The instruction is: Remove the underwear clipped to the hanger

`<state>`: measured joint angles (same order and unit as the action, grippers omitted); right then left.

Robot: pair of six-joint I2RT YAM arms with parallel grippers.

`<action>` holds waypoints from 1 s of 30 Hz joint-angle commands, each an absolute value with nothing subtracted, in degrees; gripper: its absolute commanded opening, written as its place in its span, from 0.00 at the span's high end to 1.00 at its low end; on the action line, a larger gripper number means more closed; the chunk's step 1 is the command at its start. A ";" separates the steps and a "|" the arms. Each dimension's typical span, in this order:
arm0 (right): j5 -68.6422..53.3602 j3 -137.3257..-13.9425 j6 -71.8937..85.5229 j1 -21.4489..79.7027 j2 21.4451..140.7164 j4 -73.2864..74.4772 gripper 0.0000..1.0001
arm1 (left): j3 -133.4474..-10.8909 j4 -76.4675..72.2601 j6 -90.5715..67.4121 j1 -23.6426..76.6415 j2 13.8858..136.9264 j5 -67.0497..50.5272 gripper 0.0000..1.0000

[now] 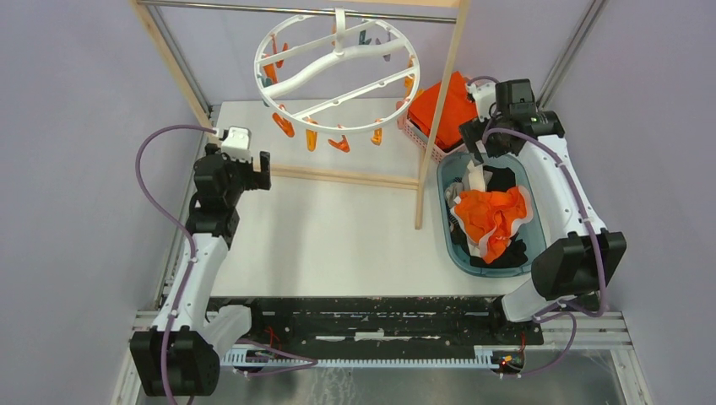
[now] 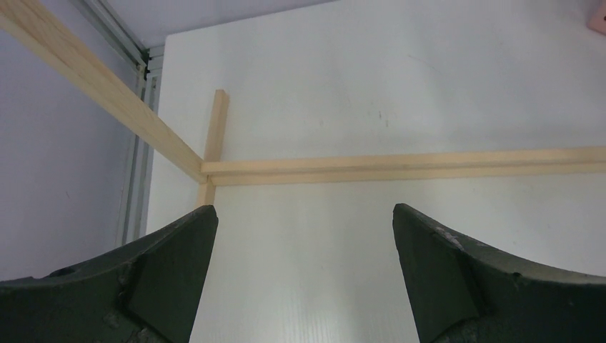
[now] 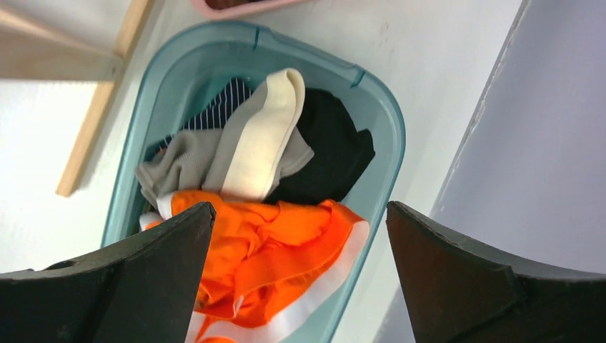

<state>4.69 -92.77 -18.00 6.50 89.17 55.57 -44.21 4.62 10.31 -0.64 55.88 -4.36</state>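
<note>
Jaws on both arms are standing wide apart, gripping nothing. L gripper (image 2: 304,236) is hovering over bare table (image 1: 338,236) near the wooden frame (image 2: 400,164). R gripper (image 3: 300,236) is hanging above the teal basin (image 3: 386,121).

Task is looking done, or v. nearly. The hanger (image 1: 338,72) is dangling off the metal bar (image 1: 295,10) w/ nothing clipped on. Its orange pegs (image 1: 308,135) are hanging free, as far as the top view is showing. All the pcs of underwear are lying in the basin. The orange one (image 3: 279,257) is sitting on top, w/ the beige-grey one (image 3: 189,161) and black one (image 3: 332,150) lying beside it at the far end. Probably nothing is remaining but pulling the arms back.

Materials: the garments are looking soft and crumpled, the orange one showing a white trim band, the beige-grey one a wide cream waistband. Some navy striped fabric (image 3: 214,114) is peeking out underneath. The hanger is looking like rigid white plastic, a ring w/ cross spokes. The basin is reading as smooth translucent plastic w/ rounded corners.
</note>
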 commanded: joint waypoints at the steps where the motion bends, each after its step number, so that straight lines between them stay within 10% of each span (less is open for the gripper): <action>1: 5.00 -92.54 -10.34 6.28 89.09 45.09 0.00 | -44.91 -5.18 5.49 -1.21 56.72 -2.10 0.00; 30: 7.69 -94.71 3.77 6.25 99.84 29.27 0.00 | -37.52 -28.71 -4.90 -3.80 67.23 -11.36 0.00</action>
